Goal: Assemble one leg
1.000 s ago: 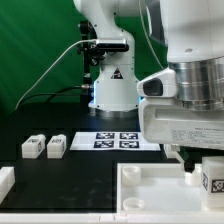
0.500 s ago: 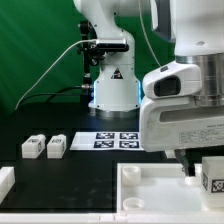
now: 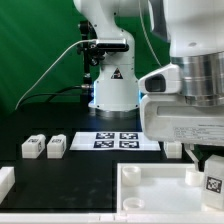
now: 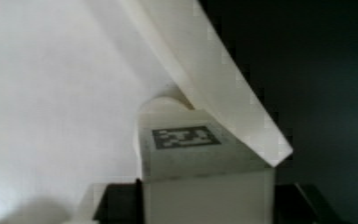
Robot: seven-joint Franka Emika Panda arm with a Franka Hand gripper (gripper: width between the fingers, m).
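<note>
The bench [image 3: 80, 165] was black. On it, at the exterior view's left, 2 small white legs [image 3: 44, 147] stood just beside each other, each with a black-and-white marker on its face. To their right lay the marker board [image 3: 118, 140], flat, showing 4 tags. Behind the board stood the white base of the robot [image 3: 111, 92]. A large white panel [image 3: 160, 195] with a raised rim lay at the front, and another white part [image 3: 6, 181] at the front left edge.
</note>
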